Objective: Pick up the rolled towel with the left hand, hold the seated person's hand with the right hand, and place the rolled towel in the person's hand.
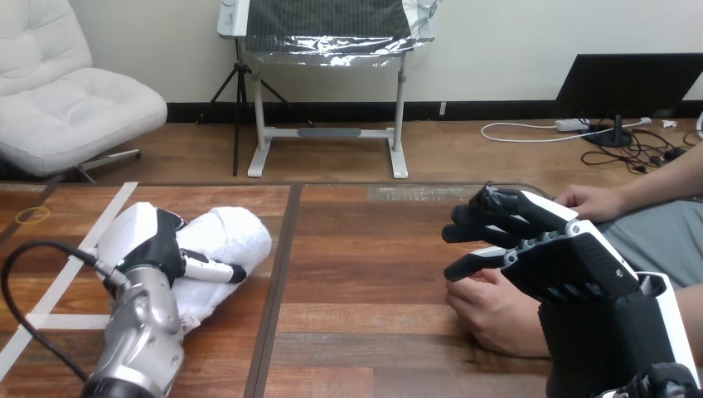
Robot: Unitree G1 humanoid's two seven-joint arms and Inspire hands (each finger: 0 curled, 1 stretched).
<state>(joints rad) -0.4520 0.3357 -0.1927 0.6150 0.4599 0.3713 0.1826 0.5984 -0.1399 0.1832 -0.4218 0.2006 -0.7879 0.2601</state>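
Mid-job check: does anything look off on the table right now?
No: the rolled towel gripped by the left hand is still rolled up. Nothing is spilled or damaged. The right hand hovers over the person's nearer hand.

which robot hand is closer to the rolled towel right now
Left. The left hand touches the rolled towel at its left side; the right hand is across the table, above the person's nearer hand.

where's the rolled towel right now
In the head view the rolled towel lies at the left of the table, touching the robot's left hand, far from the person's nearer hand at the right.
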